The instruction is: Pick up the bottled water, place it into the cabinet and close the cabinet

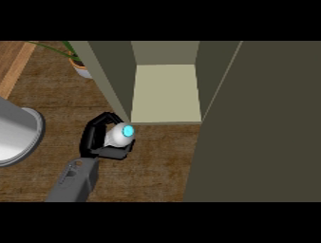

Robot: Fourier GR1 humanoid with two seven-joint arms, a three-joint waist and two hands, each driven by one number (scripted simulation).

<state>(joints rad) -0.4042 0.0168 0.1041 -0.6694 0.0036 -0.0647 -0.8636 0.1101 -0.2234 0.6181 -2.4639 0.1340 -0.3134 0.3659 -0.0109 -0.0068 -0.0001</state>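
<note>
Bottle (pixel 120 133): left of frame centre, seen from above end-on. White rounded body, pale blue cap facing up toward the camera. It sits inside the black hand (pixel 97 137), just below and left of the cabinet's open front corner, over the wooden counter (pixel 142 175).

The hand's side cannot be settled from its arm alone; it enters from the lower edge left of centre, so noted here as the left hand. Fingers curl over the bottle's top and left side, thumb part wraps beneath it: holding the bottle. Grey forearm (pixel 77 182) runs down from the hand to the bottom edge of the frame.

Cabinet (pixel 114 76): olive-grey, upper centre of frame. Its opening shows a pale cream inner floor (pixel 167 95), lit, with darker walls either side and a back wall at the top. The bottle's cap lies just beside the lower left corner of that floor, outside the opening.

Door (pixel 269 128): a big dull olive panel filling the right part of the frame, from top edge to bottom, standing open.

Grey metal cylinder (pixel 5 130): left edge of frame, mid-height, rim turned toward the right, well apart from the hand.

Plant pot (pixel 82 69): upper left, just beside the cabinet's left wall, white, with thin green leaves spreading left.

The other hand does not show.
</note>
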